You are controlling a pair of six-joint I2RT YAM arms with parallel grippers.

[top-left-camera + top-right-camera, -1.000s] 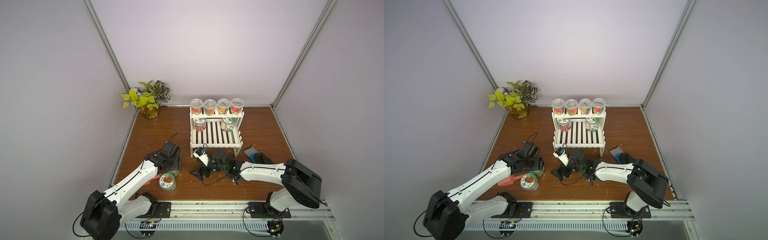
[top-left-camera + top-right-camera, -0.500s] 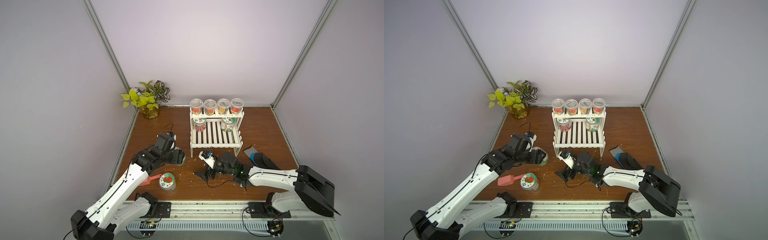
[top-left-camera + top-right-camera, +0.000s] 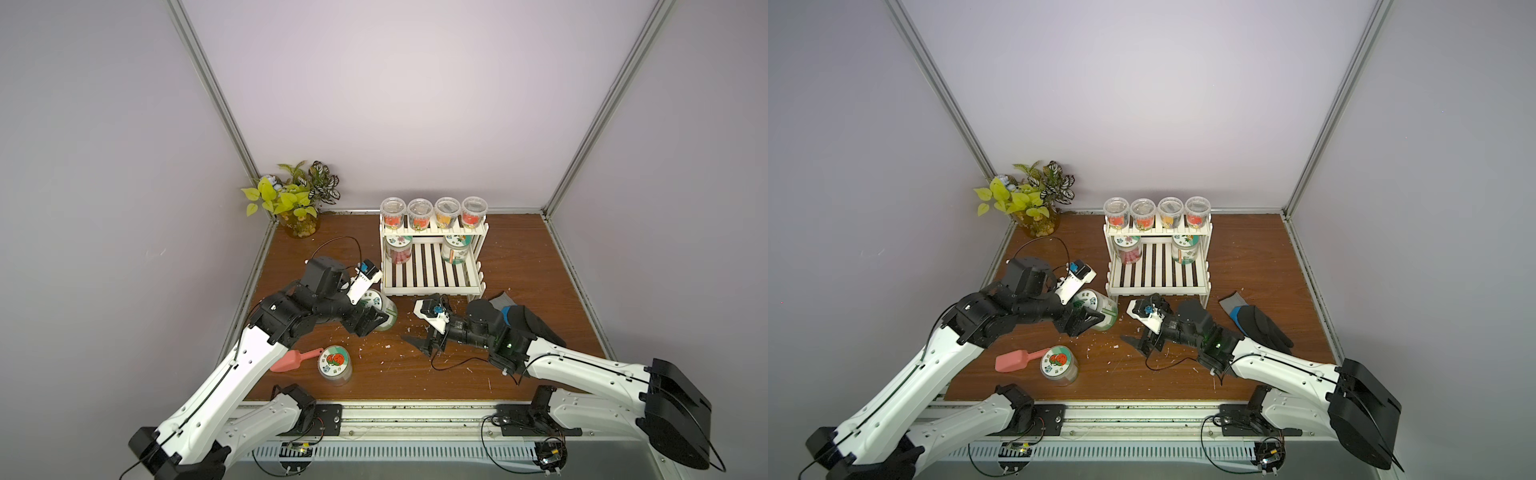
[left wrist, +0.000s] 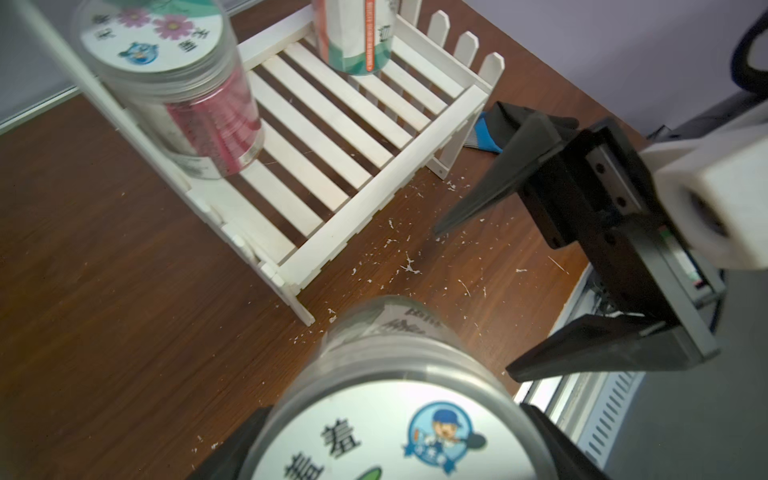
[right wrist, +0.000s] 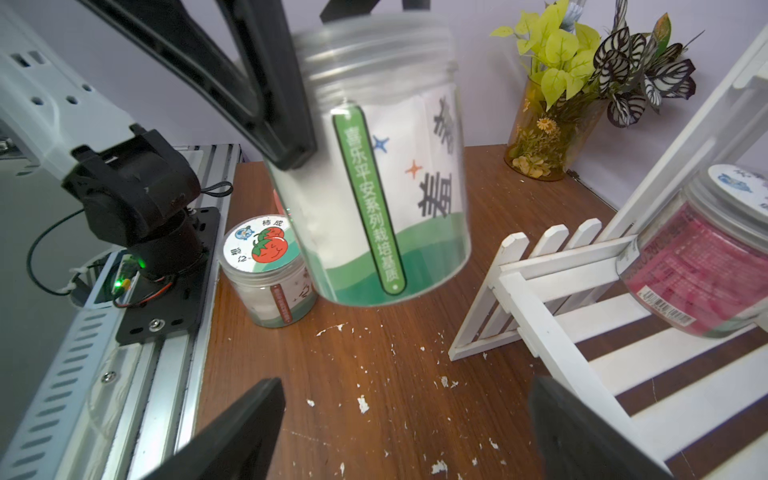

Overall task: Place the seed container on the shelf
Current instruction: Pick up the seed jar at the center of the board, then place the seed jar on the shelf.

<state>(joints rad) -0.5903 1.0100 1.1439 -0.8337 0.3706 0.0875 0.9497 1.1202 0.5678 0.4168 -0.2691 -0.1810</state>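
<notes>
The seed container is a clear jar with a green-and-white label. My left gripper is shut on the seed container, which hangs tilted above the table, just left of the shelf's front corner. In the left wrist view its lid fills the space between the left gripper's fingers. The shelf is a white slatted two-tier rack, and its lower tier is bare in the middle. My right gripper stands open and empty well above the table in front of the shelf, facing the seed container.
A pink jar and a green jar stand on the lower tier, with several small cups on the upper one. A tomato-lid jar and pink scoop lie front left. A dark glove lies right, a plant back left.
My left gripper has lifted the seed container and carried it right, toward the shelf. My right gripper has drawn back slightly to the right and stayed open.
</notes>
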